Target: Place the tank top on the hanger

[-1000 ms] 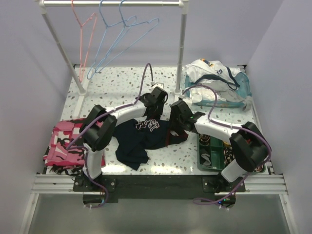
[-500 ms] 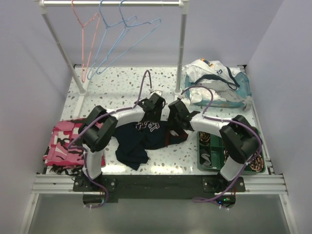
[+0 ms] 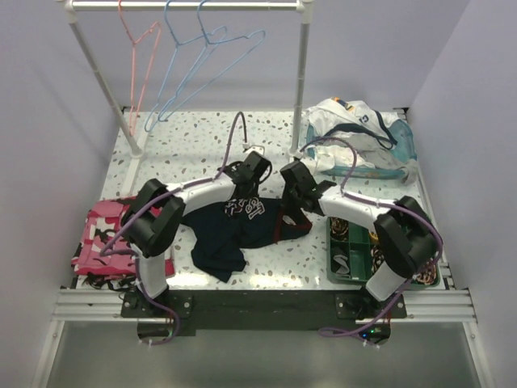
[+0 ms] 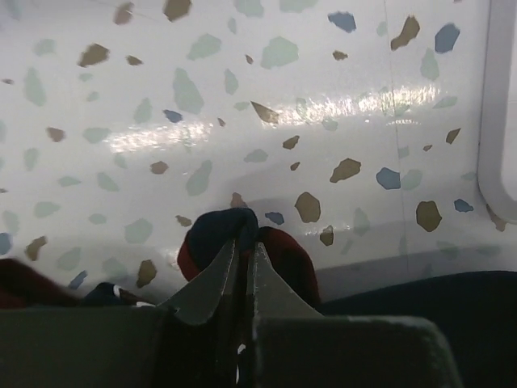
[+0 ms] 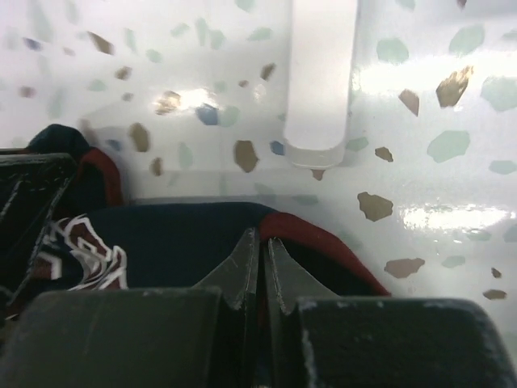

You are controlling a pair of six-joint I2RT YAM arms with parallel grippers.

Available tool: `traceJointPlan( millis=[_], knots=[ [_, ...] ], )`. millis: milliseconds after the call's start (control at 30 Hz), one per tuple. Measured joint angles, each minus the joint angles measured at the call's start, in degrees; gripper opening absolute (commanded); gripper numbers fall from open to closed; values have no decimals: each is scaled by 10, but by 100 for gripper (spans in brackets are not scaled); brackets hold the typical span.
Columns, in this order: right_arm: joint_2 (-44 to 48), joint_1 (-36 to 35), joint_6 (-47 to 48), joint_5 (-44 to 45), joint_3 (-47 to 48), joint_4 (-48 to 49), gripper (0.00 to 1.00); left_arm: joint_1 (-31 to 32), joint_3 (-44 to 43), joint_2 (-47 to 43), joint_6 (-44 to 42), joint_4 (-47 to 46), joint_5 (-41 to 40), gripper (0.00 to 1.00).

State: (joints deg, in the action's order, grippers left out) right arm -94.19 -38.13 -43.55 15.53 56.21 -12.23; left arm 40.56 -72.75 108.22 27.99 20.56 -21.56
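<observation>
The top camera sits high above the near edge of the counter (image 3: pixel 202 145), facing down and forward across all of it to the clothes rail (image 3: pixel 186 6) at the far side; the left wrist camera rides low and very near the surface, looking out along the left fingers (image 4: pixel 212 279); the right wrist camera looks likewise past the right fingers (image 5: pixel 236 271), a white post (image 5: pixel 321 73) just ahead; all three views share the tank top (image 3: pixel 234 234); the post also shows from above.
</observation>
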Motion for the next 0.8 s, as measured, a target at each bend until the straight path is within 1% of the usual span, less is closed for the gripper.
traceJointPlan(
  millis=[100,200,267,400,533,600,667,700,767,800],
  knots=[
    [51,-1,17,-1,37,-23,0,0,-13,-53,-2,29,-40,0],
    [111,-1,40,-2,108,-42,0,0,-40,-138,-8,47,-78,0],
    [134,-1,54,-3,158,-47,0,0,-76,-188,-17,54,-103,0],
    [157,-1,94,-14,270,-62,0,0,-169,-262,-40,66,-149,0],
    [158,-1,136,-27,368,-80,0,0,-248,-304,-65,75,-174,0],
    [156,-1,152,-35,402,-83,0,0,-275,-321,-73,79,-181,0],
    [164,-1,163,-45,405,-79,0,0,-279,-341,-76,85,-184,0],
    [173,-1,166,-48,391,-76,1,0,-273,-350,-76,87,-184,0],
    [207,-1,166,-59,323,-60,4,0,-230,-380,-71,91,-180,0],
    [228,-1,163,-64,278,-50,12,0,-202,-394,-68,92,-174,0]
  ],
)
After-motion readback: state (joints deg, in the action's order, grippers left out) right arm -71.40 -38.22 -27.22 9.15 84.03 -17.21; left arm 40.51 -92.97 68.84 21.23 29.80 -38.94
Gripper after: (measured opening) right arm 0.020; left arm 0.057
